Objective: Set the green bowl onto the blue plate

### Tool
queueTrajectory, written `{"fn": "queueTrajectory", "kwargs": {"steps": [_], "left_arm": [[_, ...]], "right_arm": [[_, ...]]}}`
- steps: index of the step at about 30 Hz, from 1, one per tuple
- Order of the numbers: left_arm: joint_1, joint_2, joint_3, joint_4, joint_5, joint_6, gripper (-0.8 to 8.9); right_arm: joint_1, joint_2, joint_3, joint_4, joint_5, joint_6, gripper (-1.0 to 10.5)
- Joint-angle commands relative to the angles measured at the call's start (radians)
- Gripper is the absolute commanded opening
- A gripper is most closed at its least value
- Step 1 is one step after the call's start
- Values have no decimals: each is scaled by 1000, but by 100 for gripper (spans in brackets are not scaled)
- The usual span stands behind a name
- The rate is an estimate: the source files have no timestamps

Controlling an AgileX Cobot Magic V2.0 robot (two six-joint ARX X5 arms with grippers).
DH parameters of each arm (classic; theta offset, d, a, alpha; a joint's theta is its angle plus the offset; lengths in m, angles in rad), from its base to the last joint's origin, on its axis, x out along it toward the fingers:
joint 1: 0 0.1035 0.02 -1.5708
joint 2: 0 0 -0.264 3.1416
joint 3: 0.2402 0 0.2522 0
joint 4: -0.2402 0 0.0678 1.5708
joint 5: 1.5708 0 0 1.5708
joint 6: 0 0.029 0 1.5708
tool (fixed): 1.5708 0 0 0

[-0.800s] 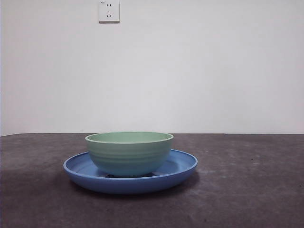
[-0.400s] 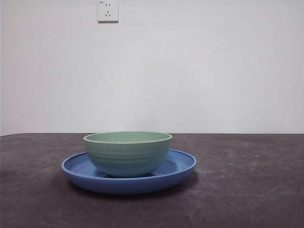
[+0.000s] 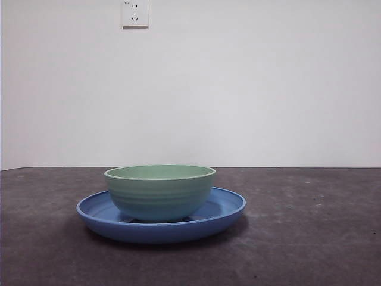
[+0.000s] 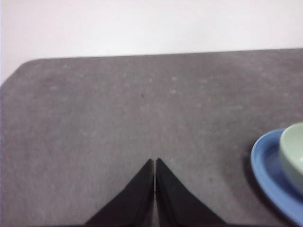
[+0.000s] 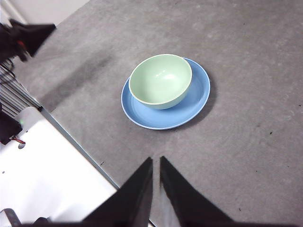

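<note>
The green bowl (image 3: 159, 193) stands upright inside the blue plate (image 3: 226, 210), a little left of the plate's centre, on the dark grey table. The right wrist view looks down on them from high above: the bowl (image 5: 161, 80) is empty and the plate (image 5: 191, 104) rings it. My right gripper (image 5: 156, 160) hangs well clear of both, its jaws close together with nothing between them. My left gripper (image 4: 155, 161) is shut and empty over bare table, with the plate (image 4: 267, 165) and the bowl (image 4: 293, 151) off to its side at the picture's edge. Neither arm appears in the front view.
A white wall with a socket (image 3: 134, 13) stands behind the table. In the right wrist view the table's edge borders a white base (image 5: 47, 165) with cables, and a dark piece of the other arm (image 5: 26, 35) sits beyond it.
The whole front picture, wall socket included, has slid a few pixels left. The bowl still rests in the plate as before.
</note>
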Motion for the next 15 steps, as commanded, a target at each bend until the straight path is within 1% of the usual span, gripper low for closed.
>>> {"fn": "queueTrajectory", "kwargs": {"steps": [1, 3, 5, 7, 9, 15], "left_arm": [[8, -21, -61, 50, -27, -3, 6], [11, -31, -91, 64, -80, -26, 6], [13, -42, -111, 64, -160, -54, 6], [13, -52, -124, 61, -219, -76, 6], [13, -63, -130, 61, -235, -75, 6], [13, -82, -135, 61, -234, -74, 6]], "right_arm": [[5, 3, 18, 10, -5, -11, 23], [5, 3, 18, 10, -5, -11, 23], [5, 3, 18, 10, -5, -11, 23], [5, 3, 18, 10, -5, -11, 23], [5, 3, 18, 10, -5, -11, 23], [5, 3, 18, 10, -5, -11, 23]]}}
